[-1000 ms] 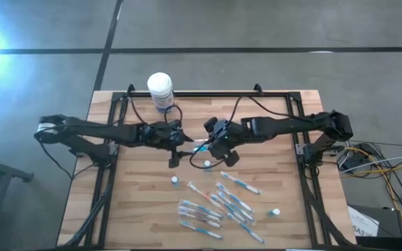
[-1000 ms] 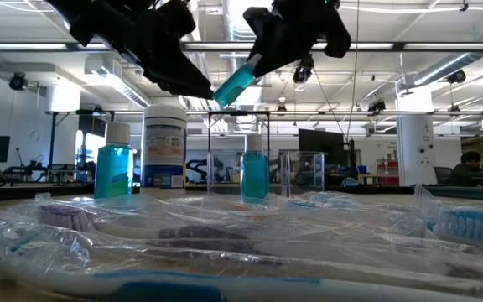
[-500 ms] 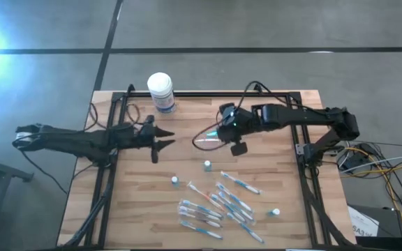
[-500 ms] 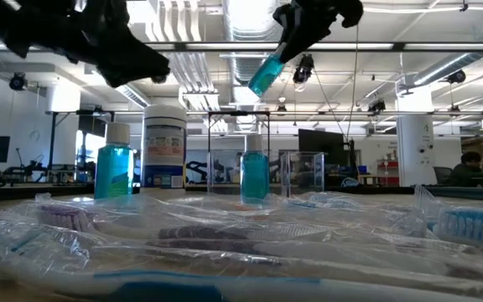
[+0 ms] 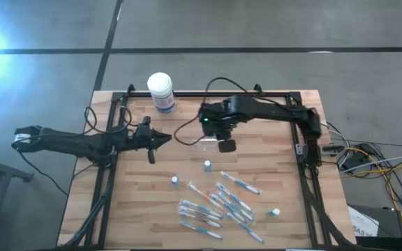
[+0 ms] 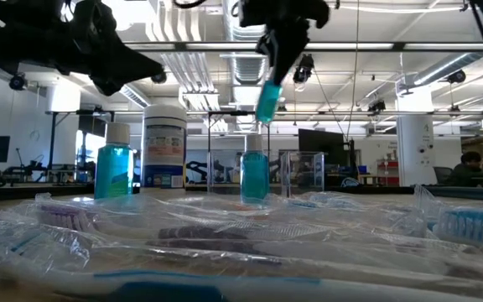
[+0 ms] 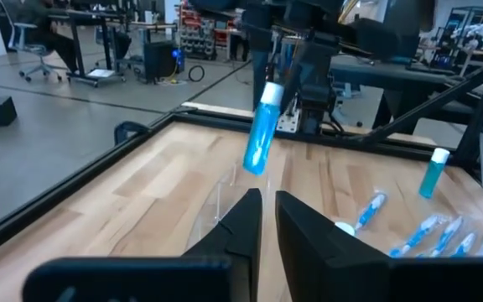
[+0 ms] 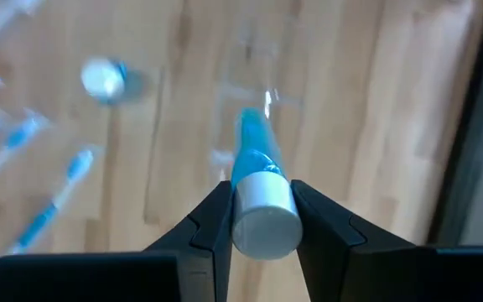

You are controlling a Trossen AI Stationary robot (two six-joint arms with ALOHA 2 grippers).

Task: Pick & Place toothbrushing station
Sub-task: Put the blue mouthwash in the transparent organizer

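My right gripper (image 5: 213, 134) is shut on a small blue bottle with a white cap (image 7: 260, 138), held in the air over a clear plastic cup (image 5: 204, 144) on the table's middle. My left gripper (image 5: 165, 139) is level over the table's left part, pointing at the cup (image 7: 225, 197), its fingers shut on nothing. Several blue-and-white toothbrushes (image 5: 218, 206) lie flat in clear wrappers near the front edge. Three more small blue bottles (image 5: 206, 166) (image 5: 175, 180) (image 5: 276, 211) stand on their bases among them. My right gripper pinches the bottle's white cap end (image 8: 262, 220) between its two fingers. The fingers come from above, pointing steeply down. The blue body (image 6: 268, 99) hangs below them, almost upright with the cap up, lifted clear of the table and the cup.
A larger white-lidded tub with a blue label (image 5: 160, 90) stands at the far left corner. A black frame (image 5: 208, 94) runs along the table's far and side edges. Bare wood lies between the cup and the left edge.
My left gripper has drawn back toward the table's left edge, away from the bottle, and its open fingers have shut on nothing. My right gripper has tipped from a slant to point nearly straight down, and the bottle has swung from slanting to almost upright over the cup.
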